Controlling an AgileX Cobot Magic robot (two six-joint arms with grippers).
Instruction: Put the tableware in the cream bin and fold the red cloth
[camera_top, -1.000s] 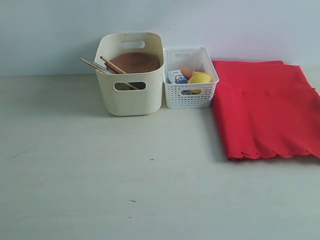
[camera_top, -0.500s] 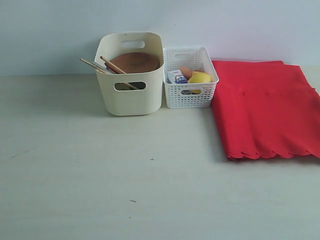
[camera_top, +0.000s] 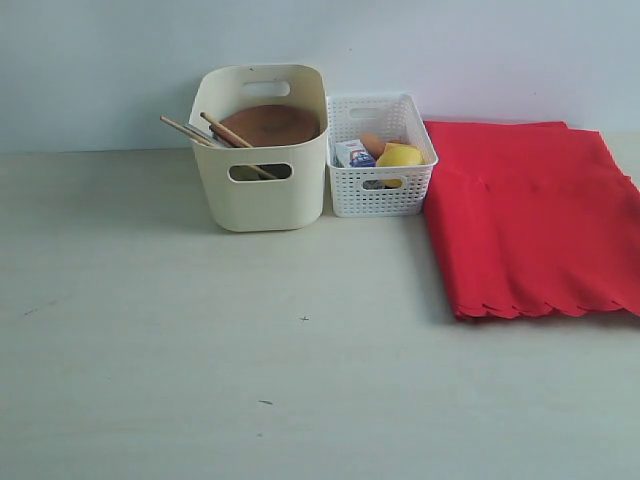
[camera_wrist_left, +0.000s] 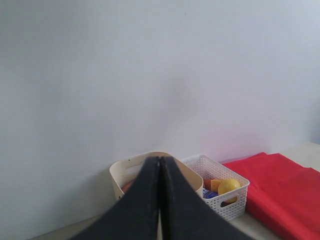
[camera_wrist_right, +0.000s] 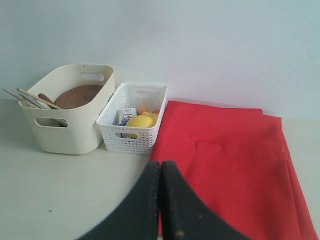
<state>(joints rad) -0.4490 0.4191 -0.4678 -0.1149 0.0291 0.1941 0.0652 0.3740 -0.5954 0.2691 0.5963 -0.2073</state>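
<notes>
Pale tabletop (camera_top: 300, 350); left gripper (camera_wrist_left: 160, 160) and right gripper (camera_wrist_right: 160, 165) fully closed, empty.

Your right end effector (camera_wrist_right: 160, 169) sat low in the foreground with its two dark fingers pressed together, holding nothing. Beyond it on the pale table (camera_wrist_right: 50, 195) you had the cream bin (camera_wrist_right: 70, 135) standing upright, the round brown plate (camera_wrist_right: 80, 96) leaning inside it. Thin wooden chopsticks (camera_wrist_right: 15, 96) and a longer wooden handle (camera_wrist_right: 42, 99) poked out over its rim. Just beside the bin stood the white lattice basket (camera_wrist_right: 131, 141), holding a lemon (camera_wrist_right: 140, 121), a small milk carton (camera_wrist_right: 126, 115) and something orange behind them. The red cloth (camera_wrist_right: 225, 160) lay flat against the basket's other side, folded over on itself, reaching back to the wall (camera_wrist_right: 200, 45).
</notes>
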